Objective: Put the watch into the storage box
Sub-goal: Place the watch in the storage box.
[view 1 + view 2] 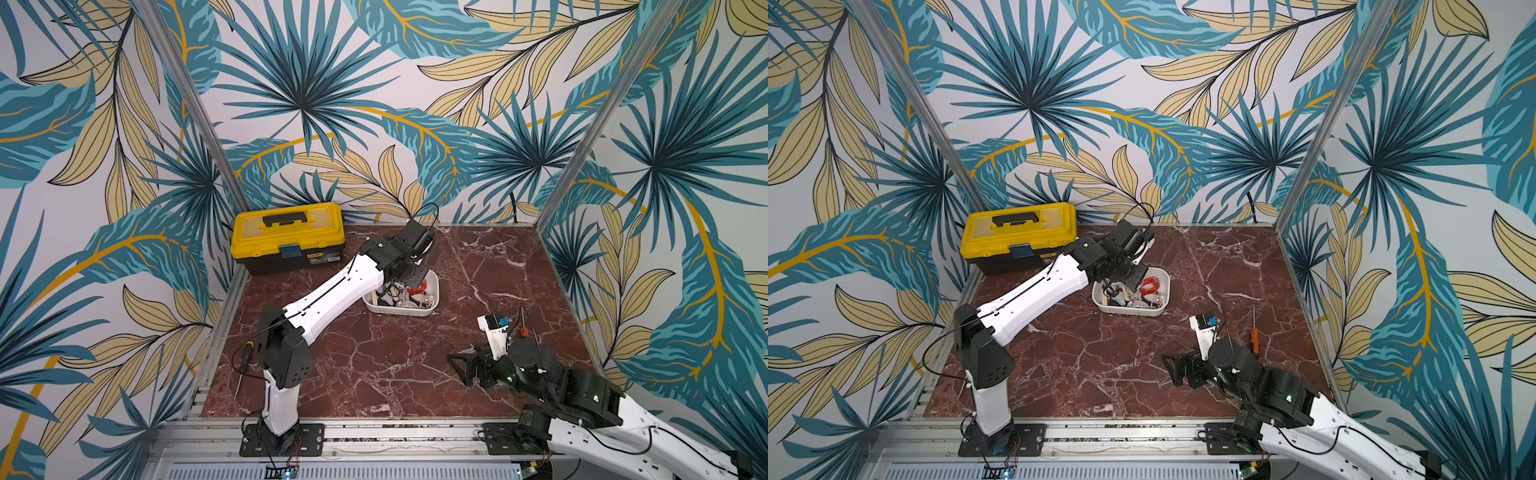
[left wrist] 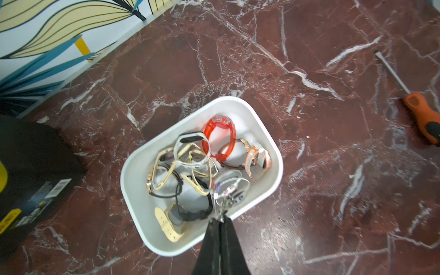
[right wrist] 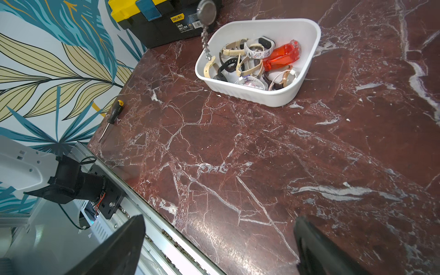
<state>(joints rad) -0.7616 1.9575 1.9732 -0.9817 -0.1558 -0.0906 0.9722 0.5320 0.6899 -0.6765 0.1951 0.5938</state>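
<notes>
Left gripper (image 2: 220,220) pinches the watch (image 3: 206,9) above the storage box (image 3: 262,95), toolbox (image 1: 286,237) behind; right gripper (image 3: 219,219) gapes wide. Left arm (image 1: 332,291) half-covers the box in both top views, only right wrist shows the round case.

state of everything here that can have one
left fingers, shut on watch
right fingers, open, empty
watch, hanging over box, chain down
box, lidless, holding many watches
toolbox, lid shut
orange screwdriver, lying flat on table
black screwdriver, lying flat at table edge
</notes>
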